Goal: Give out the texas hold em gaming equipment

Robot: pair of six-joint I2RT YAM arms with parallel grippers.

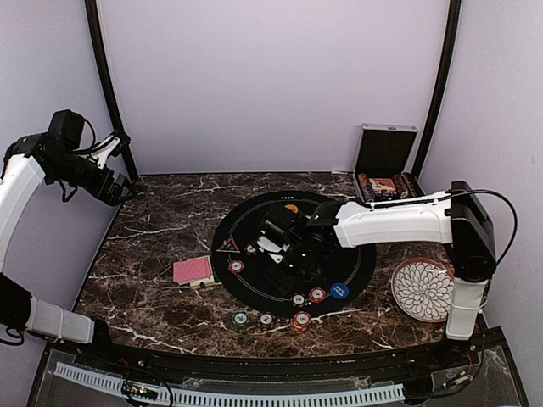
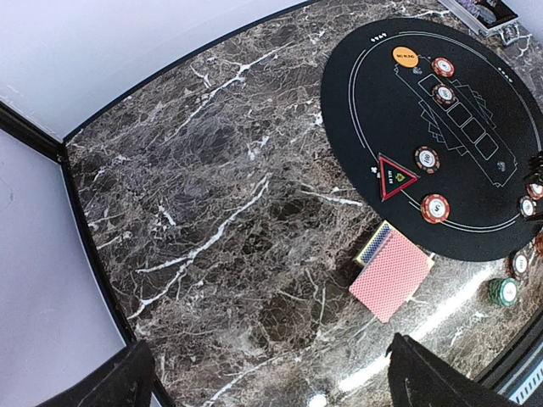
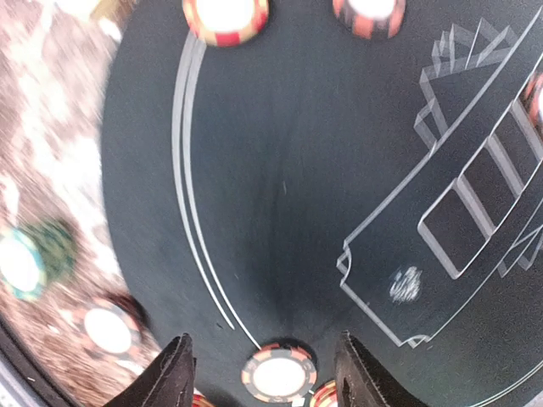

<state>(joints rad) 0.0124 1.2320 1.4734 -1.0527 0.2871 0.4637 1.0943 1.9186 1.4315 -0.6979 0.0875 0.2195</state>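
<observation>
Several chips are already out on the table, so I judge the distribution as partly done. Nearest the arm bases, a green chip stack [image 1: 241,320], a pale chip [image 1: 266,319] and a red chip stack [image 1: 300,322] sit on the marble table [image 1: 153,305], just off the near rim of the round black mat [image 1: 254,292]. Just inside that rim lie a striped chip, a red chip [image 1: 316,294] and the blue button [image 1: 339,291]. The red-backed cards [image 1: 193,270] lie as one deck on the marble just left of the mat; I see none dealt out. Over the middle of the mat my right gripper [image 3: 265,339] hangs low with its fingers spread. A striped chip [image 3: 278,373] lies flat on the mat between them with a gap on each side, so nothing is pinched. Beyond it, the triangular marker [image 1: 227,246] sits near the mat's left rim and the orange button [image 1: 292,208] at its far rim. At the far right, the silver case [image 1: 386,161] stands open with more chips racked inside. My left gripper [image 2: 270,343] is raised at the far left, fingers wide apart and holding nothing. I reckon the cards and the racked chips remain to be shared out.
</observation>
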